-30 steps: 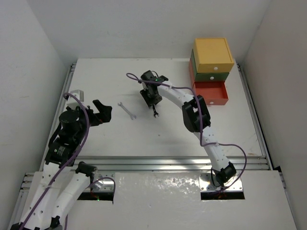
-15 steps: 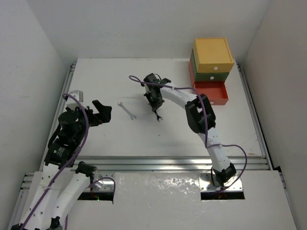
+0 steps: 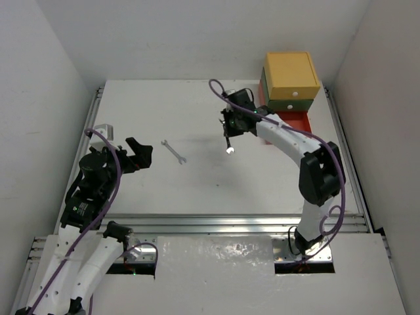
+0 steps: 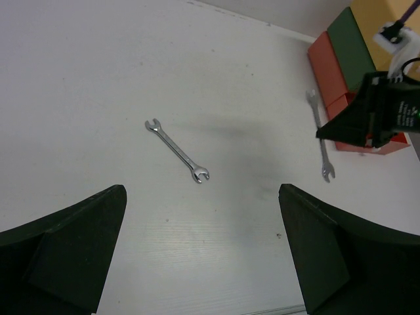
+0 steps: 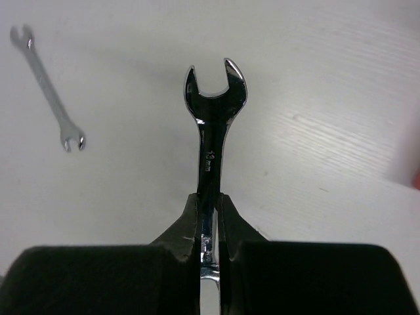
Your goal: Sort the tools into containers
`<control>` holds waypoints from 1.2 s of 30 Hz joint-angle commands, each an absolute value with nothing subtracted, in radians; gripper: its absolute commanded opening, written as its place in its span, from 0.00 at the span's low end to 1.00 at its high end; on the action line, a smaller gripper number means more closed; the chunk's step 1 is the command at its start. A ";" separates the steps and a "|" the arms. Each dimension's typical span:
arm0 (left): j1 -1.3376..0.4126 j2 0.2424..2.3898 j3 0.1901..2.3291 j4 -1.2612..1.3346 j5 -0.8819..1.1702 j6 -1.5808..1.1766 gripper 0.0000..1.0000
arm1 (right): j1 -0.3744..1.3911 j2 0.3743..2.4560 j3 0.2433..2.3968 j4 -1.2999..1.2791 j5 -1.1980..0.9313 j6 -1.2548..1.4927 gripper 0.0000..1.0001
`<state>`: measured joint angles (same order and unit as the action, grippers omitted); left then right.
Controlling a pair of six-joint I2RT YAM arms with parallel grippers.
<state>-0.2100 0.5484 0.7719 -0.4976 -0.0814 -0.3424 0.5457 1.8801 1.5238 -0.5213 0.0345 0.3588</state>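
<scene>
Clamping one wrench [image 5: 211,131] by its handle, the right claw [image 5: 209,203] is holding it aloft beside the red drawer [image 3: 289,139], forked end poking past the fingertips [image 5: 187,223]. The second wrench [image 3: 174,151] is lying flat on the table [image 3: 197,190] near the left claw [image 3: 143,152], which is hanging spread.

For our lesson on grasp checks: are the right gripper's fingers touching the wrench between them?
Touching. The right wrist view shows the right gripper closed on the wrench, both fingers pressed against its shank with no gap.
</scene>
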 commanded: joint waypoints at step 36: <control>-0.212 1.021 0.704 -0.302 -0.248 -0.837 1.00 | 0.114 1.660 1.417 -0.286 0.048 0.641 0.99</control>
